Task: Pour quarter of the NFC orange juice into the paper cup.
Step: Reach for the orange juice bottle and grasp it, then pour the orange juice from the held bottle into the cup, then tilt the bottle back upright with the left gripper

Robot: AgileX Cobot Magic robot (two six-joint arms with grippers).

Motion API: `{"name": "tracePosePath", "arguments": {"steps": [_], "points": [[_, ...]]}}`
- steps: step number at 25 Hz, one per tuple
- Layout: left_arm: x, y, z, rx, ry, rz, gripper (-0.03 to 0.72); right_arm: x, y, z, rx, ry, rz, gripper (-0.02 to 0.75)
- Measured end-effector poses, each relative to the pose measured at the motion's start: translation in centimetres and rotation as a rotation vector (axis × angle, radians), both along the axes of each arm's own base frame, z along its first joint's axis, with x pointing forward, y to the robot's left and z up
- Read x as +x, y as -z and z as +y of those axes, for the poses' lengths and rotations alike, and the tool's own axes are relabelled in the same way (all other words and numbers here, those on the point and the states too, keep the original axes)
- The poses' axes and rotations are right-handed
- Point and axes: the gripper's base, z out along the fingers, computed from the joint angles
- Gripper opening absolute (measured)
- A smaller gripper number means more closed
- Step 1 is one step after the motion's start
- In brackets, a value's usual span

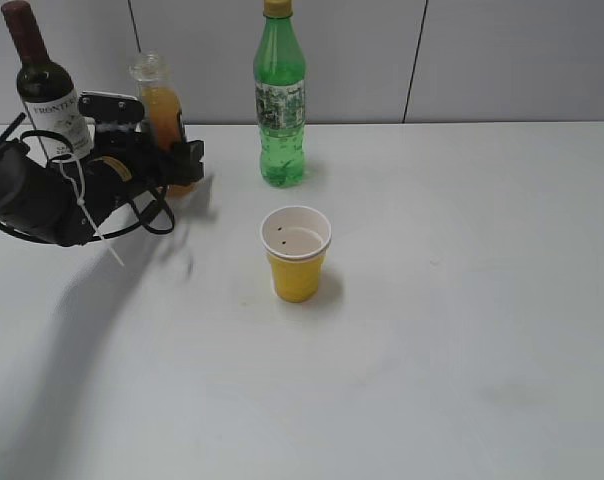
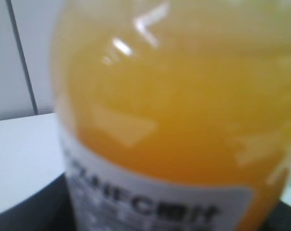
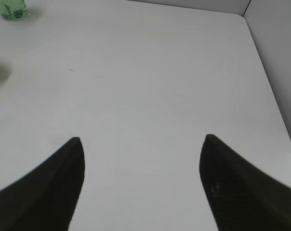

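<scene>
The NFC orange juice (image 1: 162,105), a small clear bottle of orange liquid, stands at the back left of the table. My left gripper (image 1: 167,152) reaches in from the left, with a finger on each side of the bottle's lower body. In the left wrist view the NFC orange juice (image 2: 174,120) fills the frame, blurred, with dark fingers (image 2: 20,209) at the bottom corners. Whether the pads press on it is unclear. The yellow paper cup (image 1: 296,255) stands upright mid-table, apart from the gripper. My right gripper (image 3: 141,144) hangs open over bare table and is outside the exterior view.
A dark wine bottle (image 1: 47,90) stands just behind the left arm. A tall green bottle (image 1: 280,100) stands to the right of the juice, behind the cup; its base (image 3: 10,8) shows in the right wrist view. The white table (image 1: 462,330) ends at grey wall panels.
</scene>
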Motion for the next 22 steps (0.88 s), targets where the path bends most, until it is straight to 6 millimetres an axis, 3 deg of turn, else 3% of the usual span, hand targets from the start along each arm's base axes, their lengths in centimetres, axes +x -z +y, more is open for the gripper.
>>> {"name": "tracePosePath", "arguments": {"steps": [3,9,12,17,22], "points": [[0.0,0.0,0.1,0.002,0.001,-0.003,0.442,0.0,0.0,0.0,0.000,0.000,0.000,0.592],[-0.2,-0.5,0.6,0.009,-0.009,0.022,0.443,0.0,0.0,0.0,0.000,0.000,0.000,0.592],[-1.1,-1.7,0.8,0.013,-0.009,0.035,0.443,0.0,0.0,0.0,0.000,0.000,0.000,0.592],[-3.3,-4.8,1.3,0.048,0.002,0.004,0.443,0.0,0.0,0.0,0.000,0.000,0.001,0.592],[-7.1,-7.1,1.2,0.121,-0.012,-0.007,0.443,0.0,0.0,0.0,0.000,0.000,0.001,0.592]]}}
